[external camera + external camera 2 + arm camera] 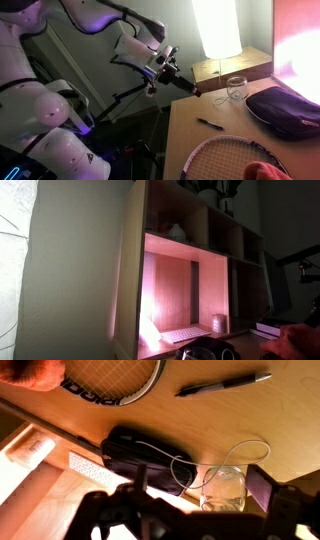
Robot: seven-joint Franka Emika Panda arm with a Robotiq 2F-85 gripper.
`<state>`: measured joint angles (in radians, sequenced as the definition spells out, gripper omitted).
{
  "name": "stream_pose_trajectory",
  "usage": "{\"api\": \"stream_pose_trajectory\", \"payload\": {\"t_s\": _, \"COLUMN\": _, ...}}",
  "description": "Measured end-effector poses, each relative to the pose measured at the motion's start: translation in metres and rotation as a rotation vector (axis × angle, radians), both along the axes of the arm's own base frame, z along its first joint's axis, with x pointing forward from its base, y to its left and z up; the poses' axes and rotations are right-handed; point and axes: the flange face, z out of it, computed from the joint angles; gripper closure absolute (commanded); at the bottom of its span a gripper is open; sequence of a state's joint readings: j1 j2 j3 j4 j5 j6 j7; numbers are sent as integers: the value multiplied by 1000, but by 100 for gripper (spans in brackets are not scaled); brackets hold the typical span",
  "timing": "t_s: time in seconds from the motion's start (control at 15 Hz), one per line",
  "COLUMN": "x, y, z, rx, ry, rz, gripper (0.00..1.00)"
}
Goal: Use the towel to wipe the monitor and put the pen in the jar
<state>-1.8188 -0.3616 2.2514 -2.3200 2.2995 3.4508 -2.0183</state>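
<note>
**Arm poised at the tabletop, both chores apparently yet to start**

The gripper (188, 86) hovers empty, jaws wide apart, over the tabletop (192, 145) edge nearest the arm, just short of the jar (236, 88). The towel (262, 172) lies bunched against the racket (232, 158) head at the tabletop's near edge, well apart from the shelf compartment (300, 40) glowing at the far side. The pen (209, 124) lies flat on bare wood between jar and racket. The jar, beside a dark pouch (285, 108) and in front of the lamp (218, 28), looks empty. On this showing neither the wiping nor the pen drop has begun, and fetching the towel seems the likely first step.
</note>
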Motion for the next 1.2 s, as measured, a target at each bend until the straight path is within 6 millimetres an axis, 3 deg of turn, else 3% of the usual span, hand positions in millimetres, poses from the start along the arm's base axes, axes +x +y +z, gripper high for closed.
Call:
{"api": "stream_pose_trajectory", "payload": {"t_s": 0.4, "x": 8, "y": -4, "z": 4, "rx": -35, "ry": -22, "rz": -7, "gripper": 0}}
{"api": "stream_pose_trajectory", "payload": {"t_s": 0.87, "x": 11, "y": -24, "z": 8, "rx": -61, "ry": -19, "rz": -22, "gripper": 0}}
{"api": "stream_pose_trajectory", "payload": {"t_s": 1.2, "x": 11, "y": -24, "z": 8, "rx": -61, "ry": -19, "rz": -22, "gripper": 0}}
